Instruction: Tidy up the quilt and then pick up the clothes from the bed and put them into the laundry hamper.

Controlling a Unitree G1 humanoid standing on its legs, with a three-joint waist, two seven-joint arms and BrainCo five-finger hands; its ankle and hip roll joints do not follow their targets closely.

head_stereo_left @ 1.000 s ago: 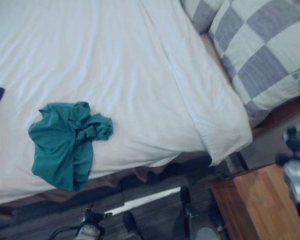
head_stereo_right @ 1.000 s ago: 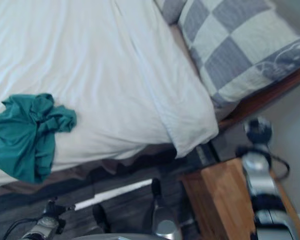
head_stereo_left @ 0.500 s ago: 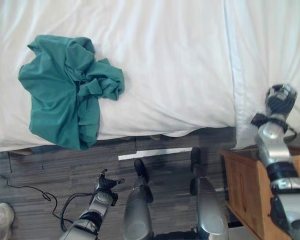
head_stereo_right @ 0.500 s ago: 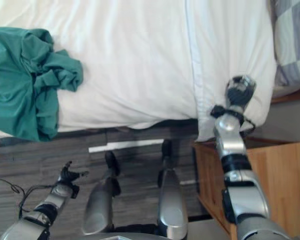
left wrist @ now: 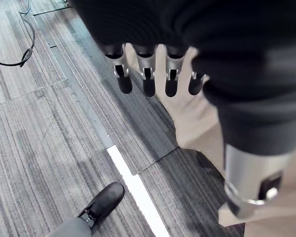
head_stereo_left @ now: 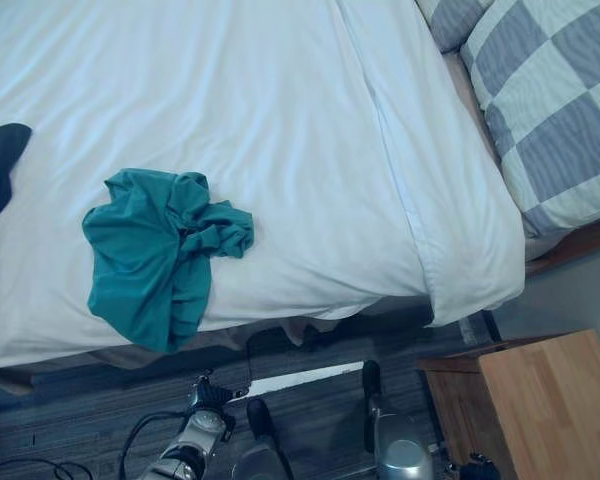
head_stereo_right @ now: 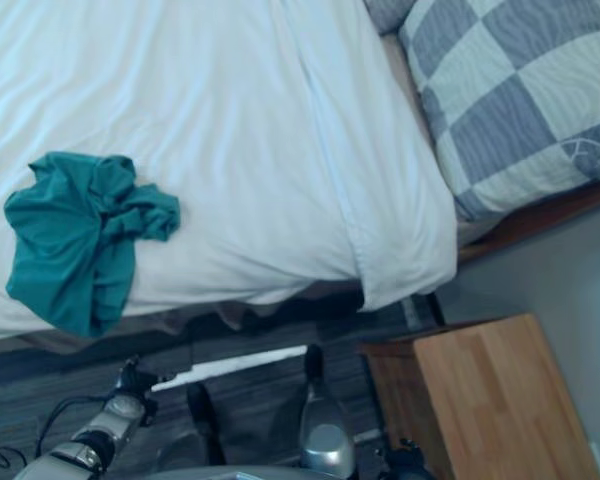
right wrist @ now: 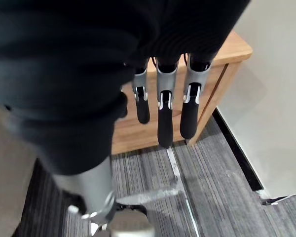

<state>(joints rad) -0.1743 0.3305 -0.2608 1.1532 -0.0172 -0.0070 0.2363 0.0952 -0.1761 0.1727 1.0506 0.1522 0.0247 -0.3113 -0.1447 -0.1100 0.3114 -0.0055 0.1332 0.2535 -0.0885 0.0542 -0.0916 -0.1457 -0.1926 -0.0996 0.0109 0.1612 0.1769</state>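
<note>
Plainly, writing: none legible.
Clothes: teal garment (head_stereo_left: 160,255) crumpled on white quilt (head_stereo_left: 280,150) near bed edge.
Surroundings: checked pillow (head_stereo_left: 555,110); wooden nightstand (head_stereo_left: 535,405).
Left hand (left wrist: 153,74): fingers straight, empty, above floor.
Right hand (right wrist: 165,106): fingers straight, empty.

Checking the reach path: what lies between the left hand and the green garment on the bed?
In the left eye view, the left hand hangs low over grey carpet; between it and the green garment lie bare floor and the white quilt edge.
</note>
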